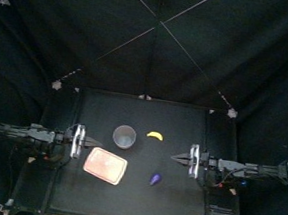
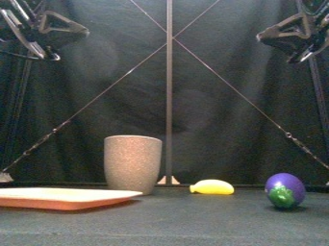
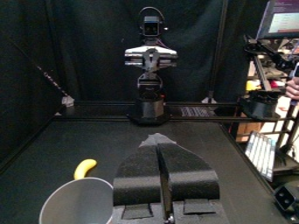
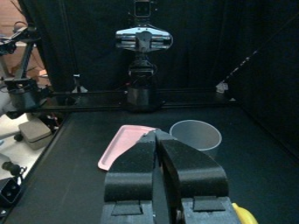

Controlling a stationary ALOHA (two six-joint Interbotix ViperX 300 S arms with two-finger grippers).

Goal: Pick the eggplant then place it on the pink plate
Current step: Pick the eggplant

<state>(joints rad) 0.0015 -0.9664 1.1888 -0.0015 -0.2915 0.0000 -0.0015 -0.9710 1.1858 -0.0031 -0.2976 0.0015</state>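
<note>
Eggplant [image 1: 154, 179]: purple, lying free on the table [image 1: 133, 204], toward the near side and a little right of the middle. Nothing touches it.
Pink plate [image 1: 107, 164]: flat and bare, left of the eggplant, near it but apart.
Grey cup [image 1: 125, 135]: upright, just past the plate's far edge.
Banana [image 1: 156, 136]: yellow, right of the cup and farther back than the eggplant.
Right gripper [image 1: 191, 163]: held high at the right side, to the right of the eggplant and a little farther back. Its wrist view shows the two jaws pressed together with only a seam between them, holding nothing.
Left gripper [image 1: 79, 143]: resting high at the left side, jaws likewise closed and empty.
Step in hand: the reach for the eggplant, which I judge has not yet begun. The right arm looks the closer one.
Approach: spread the jaws wide before going down, and come straight down over the eggplant's body, not its end.
Grip: close across the narrower width, low near the table. A round, smooth toy is likely to roll or slip out if pinched off-centre.
Carry: lift clear, then move left. The path is short, and keeping to the near side avoids the cup and banana.
Put-down: lower it onto the middle of the plate before letting go, so it does not roll off the low edge.
</note>
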